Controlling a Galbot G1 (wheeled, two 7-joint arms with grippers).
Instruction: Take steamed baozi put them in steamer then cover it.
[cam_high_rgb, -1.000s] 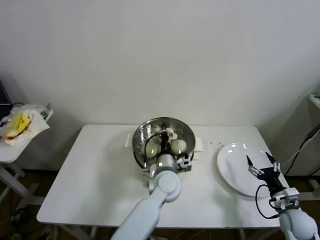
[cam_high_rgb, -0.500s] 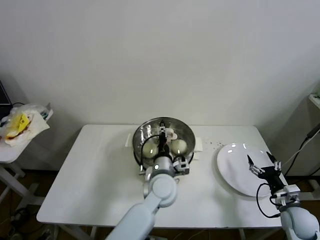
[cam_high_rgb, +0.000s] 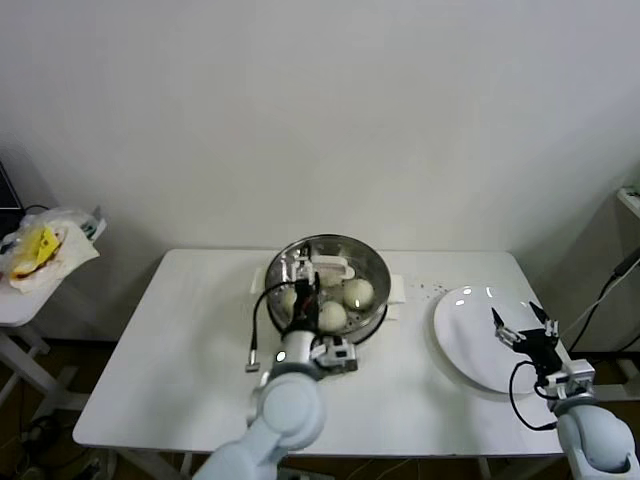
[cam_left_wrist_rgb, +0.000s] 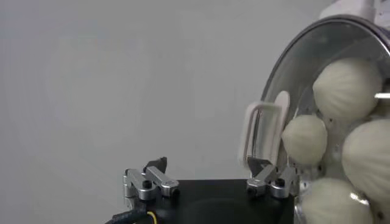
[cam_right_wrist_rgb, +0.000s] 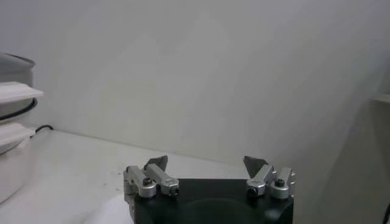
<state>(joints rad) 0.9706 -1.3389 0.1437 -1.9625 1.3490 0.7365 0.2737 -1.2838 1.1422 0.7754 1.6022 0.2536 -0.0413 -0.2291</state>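
The steamer (cam_high_rgb: 283, 262) stands at the table's back middle with the glass cover (cam_high_rgb: 367, 263) resting on it. Through the glass I see several cream-white baozi (cam_high_rgb: 358, 292), in the left wrist view too (cam_left_wrist_rgb: 347, 88). The cover's cream bar handle (cam_high_rgb: 335, 268) shows close up (cam_left_wrist_rgb: 265, 137). My left gripper (cam_high_rgb: 305, 270) hovers open over the steamer's front left, just beside that handle, with nothing between its fingers (cam_left_wrist_rgb: 207, 164). My right gripper (cam_high_rgb: 517, 318) hangs open and empty above the white plate (cam_high_rgb: 462, 322); in its own view (cam_right_wrist_rgb: 206, 162) it faces the wall.
The white table (cam_high_rgb: 190, 350) carries the cooker's white side grips (cam_high_rgb: 398, 290) and a cable (cam_high_rgb: 255, 335) by my left arm. A small side table with a plastic bag (cam_high_rgb: 40, 250) stands at far left. The cooker's edge (cam_right_wrist_rgb: 12, 97) shows in the right wrist view.
My left gripper has opened, let go of the cover's handle and drawn back to the left and toward the table's front. The cover stays on the steamer. The right arm barely moved.
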